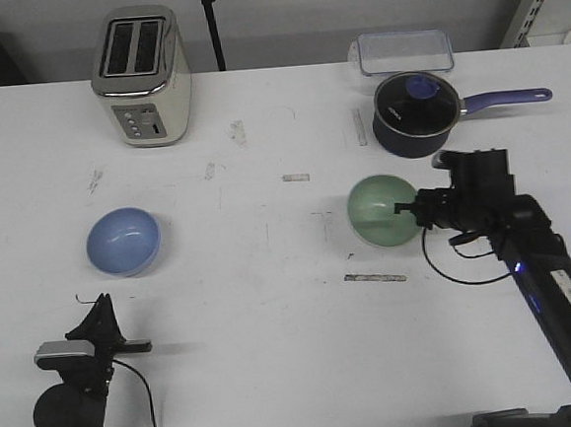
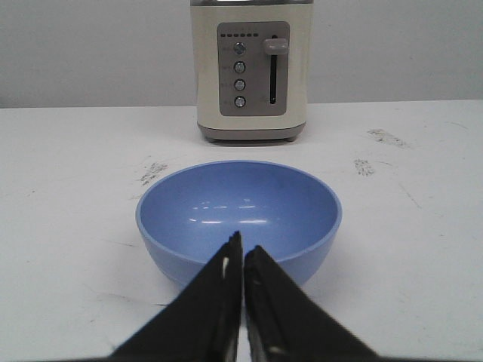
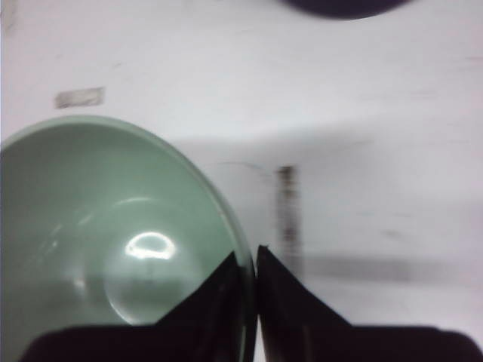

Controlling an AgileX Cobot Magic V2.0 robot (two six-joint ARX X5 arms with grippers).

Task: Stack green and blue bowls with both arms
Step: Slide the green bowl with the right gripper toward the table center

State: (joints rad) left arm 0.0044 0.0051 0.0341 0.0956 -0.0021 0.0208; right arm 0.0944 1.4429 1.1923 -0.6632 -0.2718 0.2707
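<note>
Your right gripper pinches the green bowl's three-o'clock rim; lift level, carry toward nine o'clock over the blue bowl. Left gripper, fingers together, holds nothing.

Mint-green bowl, periwinkle bowl, seemingly navy saucepan.

The green bowl is hanging in the air right of the centre, and the right gripper is touching its right rim. The blue bowl is lying at the left, well apart. The left gripper is resting at lower left. A toaster is standing at upper left, a saucepan at upper right.
</note>
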